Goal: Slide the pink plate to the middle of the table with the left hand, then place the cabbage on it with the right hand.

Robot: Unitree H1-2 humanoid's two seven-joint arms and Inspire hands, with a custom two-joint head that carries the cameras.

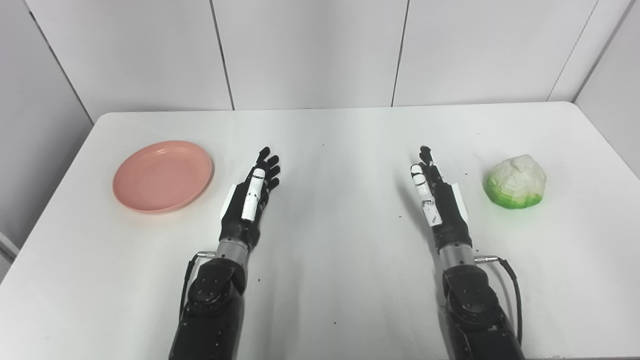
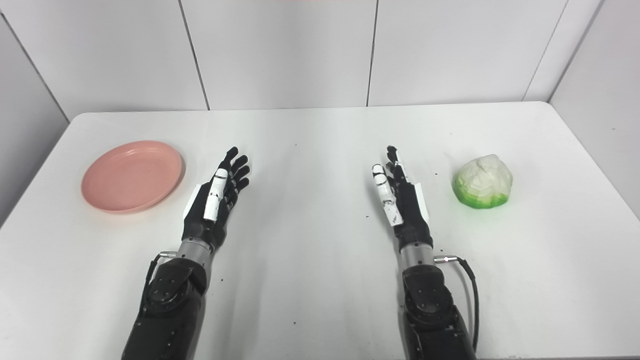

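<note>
Forearms are coming in from the near table edge, both black, cables looping at the wrists. Left hand (image 1: 252, 192) is hovering low over the white table (image 1: 330, 260), fingers straight and a little spread, holding nothing. Right hand (image 1: 434, 192) is doing likewise, edge-on, fingers extended and close together, empty.

Pink plate (image 1: 163, 176) is sitting on the table's left side, just beside the left hand and apart from it, empty, upright on its base. Cabbage (image 1: 516, 181) is resting on the right side, near the right hand, not touching, white top over a green base.

Step in hand, judging by the layout: the plate slide, not yet begun. To do it well, the left hand should be reaching out over the plate's far-left rim, pressing fingertips lightly on or behind that rim, then dragging toward the bare middle between the two hands. Pressing too hard on one edge is likely tipping a shallow plate; a flat, low push is looking safer. Right hand is best waiting clear of the middle.

Views are differing only slightly: the right eye view is showing more table to the right of the cabbage; the left eye view is showing more wall and floor gap at the left edge. Panelled wall is standing farthest back.
</note>
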